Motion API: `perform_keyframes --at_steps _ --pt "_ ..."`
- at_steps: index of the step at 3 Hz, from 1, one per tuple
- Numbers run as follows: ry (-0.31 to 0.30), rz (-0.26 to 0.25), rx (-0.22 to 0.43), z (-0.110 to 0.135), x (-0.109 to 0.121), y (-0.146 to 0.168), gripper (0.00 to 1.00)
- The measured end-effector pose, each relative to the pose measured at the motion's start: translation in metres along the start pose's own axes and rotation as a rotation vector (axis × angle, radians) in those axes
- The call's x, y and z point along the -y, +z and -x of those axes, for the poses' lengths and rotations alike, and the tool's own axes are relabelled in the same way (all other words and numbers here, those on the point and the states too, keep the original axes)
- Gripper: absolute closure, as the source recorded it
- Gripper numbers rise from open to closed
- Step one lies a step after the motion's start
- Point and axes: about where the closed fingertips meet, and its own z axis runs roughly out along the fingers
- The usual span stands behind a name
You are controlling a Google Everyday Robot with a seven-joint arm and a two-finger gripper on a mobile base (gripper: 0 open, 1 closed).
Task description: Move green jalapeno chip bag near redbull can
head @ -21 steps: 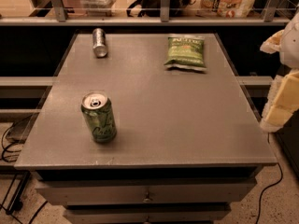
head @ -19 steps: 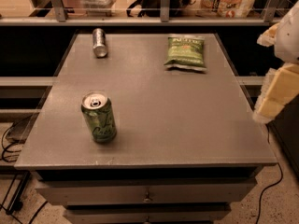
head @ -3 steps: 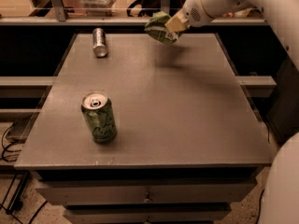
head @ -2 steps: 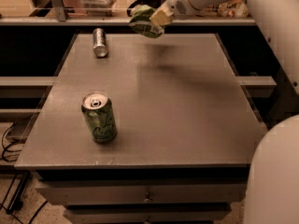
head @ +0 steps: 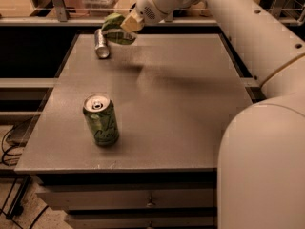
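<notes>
My gripper point(head: 125, 26) is at the far left of the table, starting to open around the green jalapeno chip bag point(head: 114, 30), which hangs crumpled in the air just above the surface. The redbull can point(head: 101, 44), slim and silver-grey, lies on its side right beside the bag, to its lower left. My white arm reaches in from the right across the back of the table.
A wider green can point(head: 100, 120) stands upright near the table's front left. The grey table point(head: 181, 109) has drawers below its front edge. A shelf rail with clutter runs behind the table. Cables lie on the floor at the left.
My gripper took the chip bag from the far right of the table, lifted it and carried it left; it now hangs next to the redbull can.
</notes>
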Motion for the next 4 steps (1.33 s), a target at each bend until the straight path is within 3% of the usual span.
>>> perform_keyframes --at_steps 2,3,4 --pt "0.054 0.026 -0.029 0.001 -0.011 0.057 0.35" --pt "0.054 0.031 -0.030 0.001 -0.013 0.059 0.12" --pt "0.054 0.036 -0.031 0.000 -0.014 0.062 0.00"
